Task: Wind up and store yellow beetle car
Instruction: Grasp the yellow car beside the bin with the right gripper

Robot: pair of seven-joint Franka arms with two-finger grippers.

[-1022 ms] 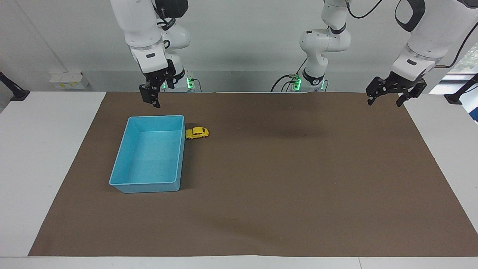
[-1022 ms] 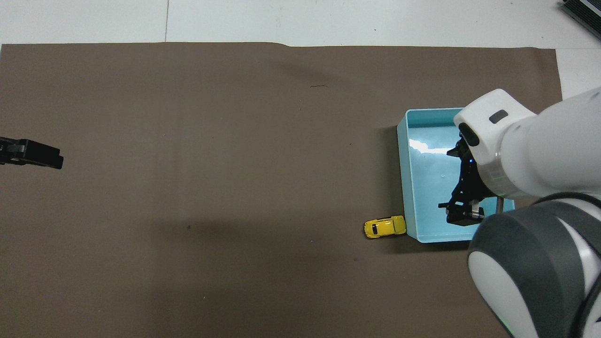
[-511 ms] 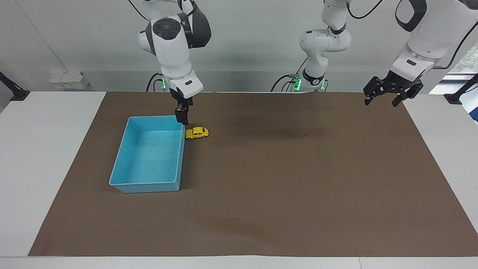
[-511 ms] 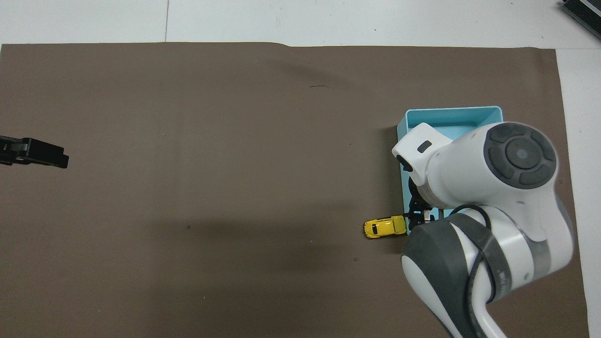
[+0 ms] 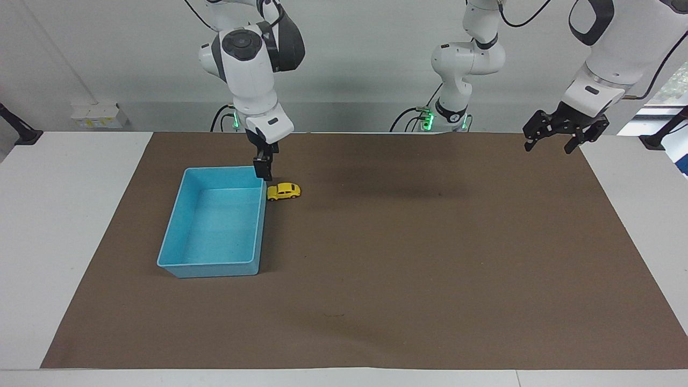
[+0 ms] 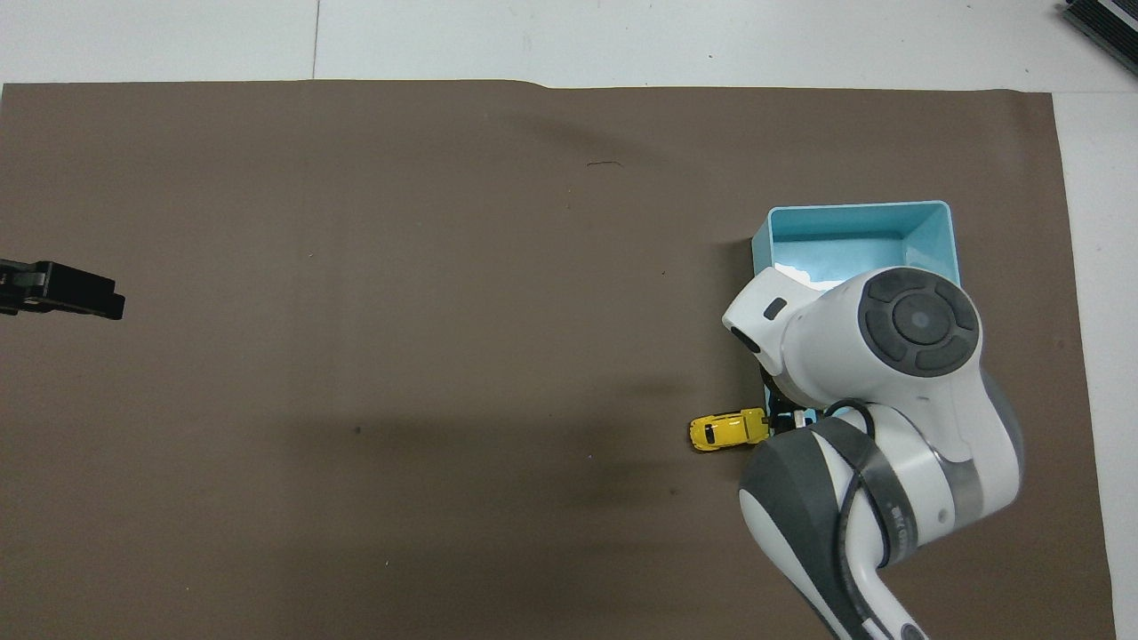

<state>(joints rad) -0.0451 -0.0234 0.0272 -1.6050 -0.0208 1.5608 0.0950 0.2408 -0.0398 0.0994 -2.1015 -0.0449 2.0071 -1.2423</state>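
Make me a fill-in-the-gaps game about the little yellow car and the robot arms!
1. The car sits on the brown mat right beside the blue ____.
2. The bin has ____ inside it.
3. The ____ gripper hangs just above the bin's corner next to the car.
4. The left gripper waits, holding ____.

Missing words: bin; nothing; right; nothing

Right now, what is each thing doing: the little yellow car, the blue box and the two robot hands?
yellow beetle car: upright on its wheels on the mat, beside the bin, not held.
blue bin: upright, empty.
right gripper: open, over the bin's corner next to the car.
left gripper: open, empty, waiting.
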